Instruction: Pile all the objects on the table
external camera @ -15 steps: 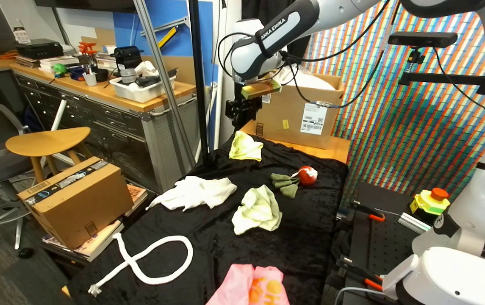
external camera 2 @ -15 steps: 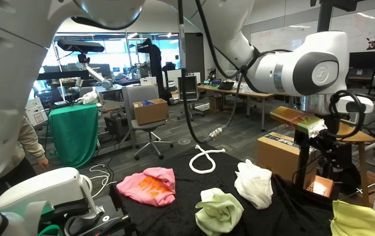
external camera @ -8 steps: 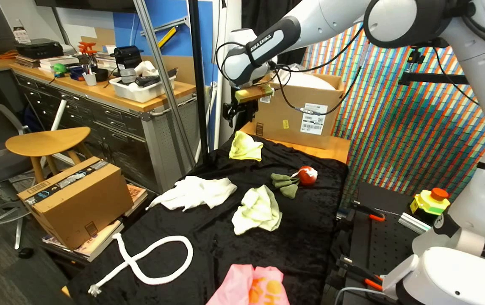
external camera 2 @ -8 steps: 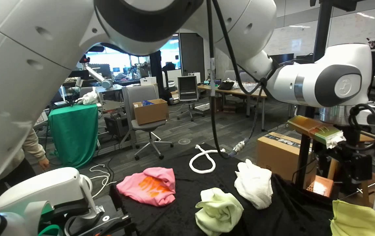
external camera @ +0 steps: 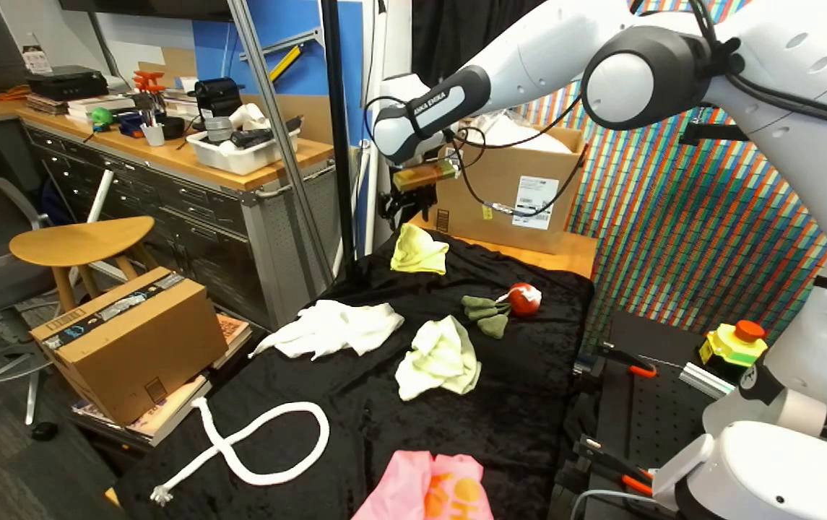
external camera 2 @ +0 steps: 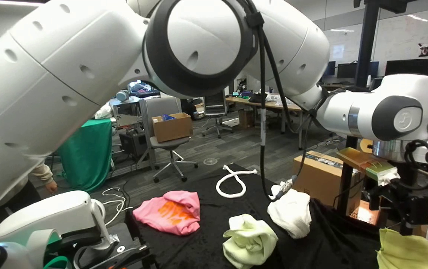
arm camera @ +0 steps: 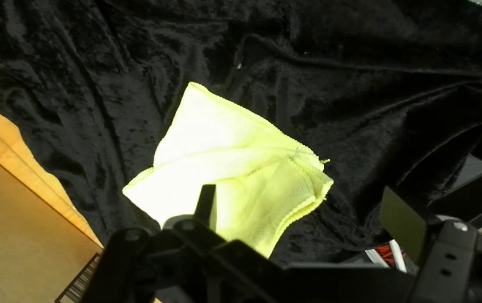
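My gripper [arm camera: 298, 198] is open and empty, above and apart from the yellow cloth [arm camera: 241, 168] at the table's far end. In both exterior views the gripper [external camera: 406, 209] [external camera 2: 390, 218] hangs over the yellow cloth [external camera: 419, 253] [external camera 2: 413, 249]. In the wrist view one finger overlaps the cloth; the other is over black fabric. Also on the table [external camera: 514, 404] lie a white cloth [external camera: 341, 328] [external camera 2: 290, 215], a crumpled pale green cloth [external camera: 440, 361] [external camera 2: 250, 241], a white rope [external camera: 269, 479] [external camera 2: 230, 195], a pink cloth [external camera: 413, 491] [external camera 2: 169, 213] and a red toy with green leaves [external camera: 524, 302].
A large cardboard box [external camera: 485, 195] stands behind the yellow cloth, near the gripper. A black post [external camera: 339, 144] rises at the table's edge. Another cardboard box [external camera: 131, 339] sits on books beside the table. A cable [external camera 2: 262, 157] hangs from the arm over the white cloth.
The arm has reached out and down. My gripper is lower and closer to the yellow cloth. The hanging cable has swung over the white cloth. The objects on the table have not moved.
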Available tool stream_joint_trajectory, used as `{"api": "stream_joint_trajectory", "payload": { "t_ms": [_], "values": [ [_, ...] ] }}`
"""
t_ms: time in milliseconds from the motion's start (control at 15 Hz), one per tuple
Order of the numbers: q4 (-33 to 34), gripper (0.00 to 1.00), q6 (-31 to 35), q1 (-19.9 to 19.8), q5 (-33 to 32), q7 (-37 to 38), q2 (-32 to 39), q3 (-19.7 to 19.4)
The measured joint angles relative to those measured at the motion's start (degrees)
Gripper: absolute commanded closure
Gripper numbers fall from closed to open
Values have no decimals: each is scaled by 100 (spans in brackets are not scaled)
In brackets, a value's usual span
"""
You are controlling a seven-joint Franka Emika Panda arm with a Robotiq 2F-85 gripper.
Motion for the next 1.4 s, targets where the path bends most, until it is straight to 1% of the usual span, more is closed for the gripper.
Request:
{"api": "stream_joint_trajectory", "payload": {
  "t_ms": [467, 667, 933, 1400],
  "values": [
    [799, 0, -812, -12, 0, 330, 413, -13],
    [1039, 0, -967, -21, 0, 486, 486, -26],
    [1282, 0, -1129, -23, 0, 518, 520, -26],
    [1514, 0, -1824, -24, 0, 518, 532, -23]
  ]
}}
